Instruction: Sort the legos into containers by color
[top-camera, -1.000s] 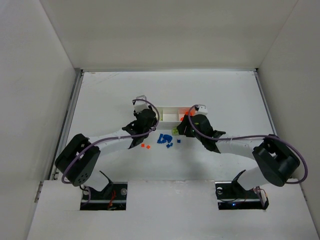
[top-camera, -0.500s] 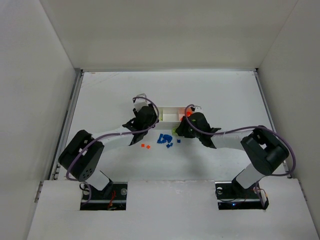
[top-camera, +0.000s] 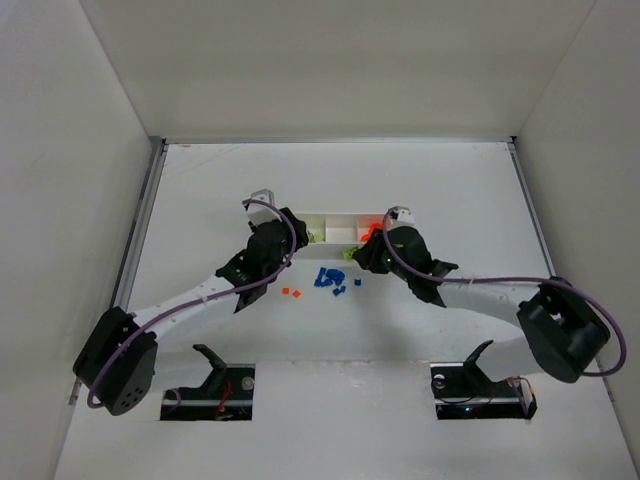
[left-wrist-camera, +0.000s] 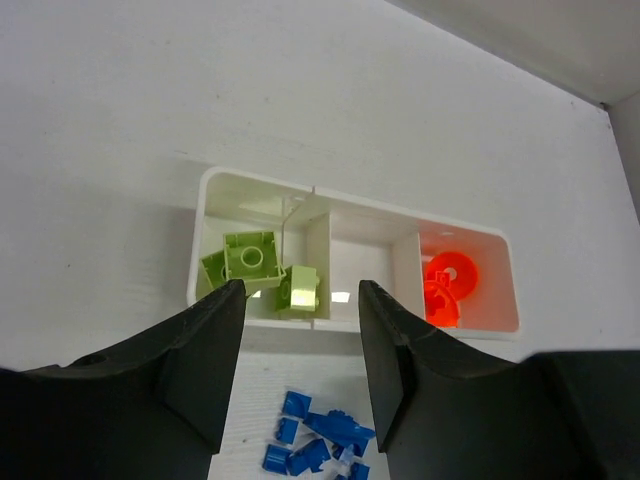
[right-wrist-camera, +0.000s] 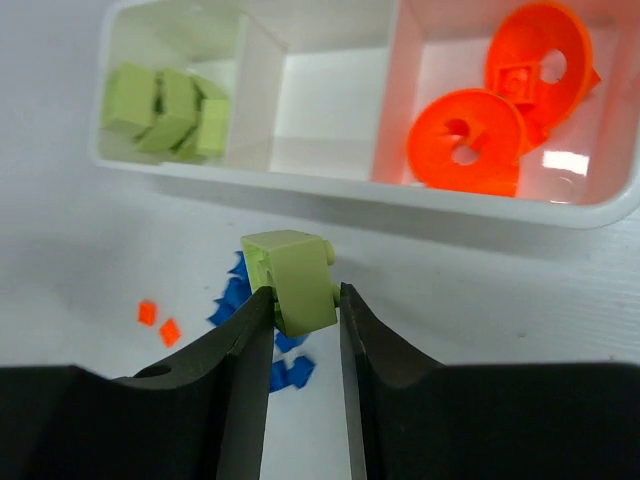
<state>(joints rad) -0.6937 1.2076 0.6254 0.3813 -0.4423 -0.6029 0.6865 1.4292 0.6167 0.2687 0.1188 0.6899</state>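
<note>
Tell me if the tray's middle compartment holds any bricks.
No, the middle compartment shows only bare white floor; green bricks and orange pieces sit in the end ones.

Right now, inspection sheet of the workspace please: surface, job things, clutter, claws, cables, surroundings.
Surface: white table, no spills seen.
Job's things: white tray, green legos in one end compartment, orange pieces in the other, nothing seen in the middle; blue legos and two orange bits loose on the table.
Clutter: nothing seen.
Claws: left claw open, empty, near the tray; right claw shut on a green lego.
Cables: purple cables along both arms, no snag seen.
Surroundings: white walls.
</note>
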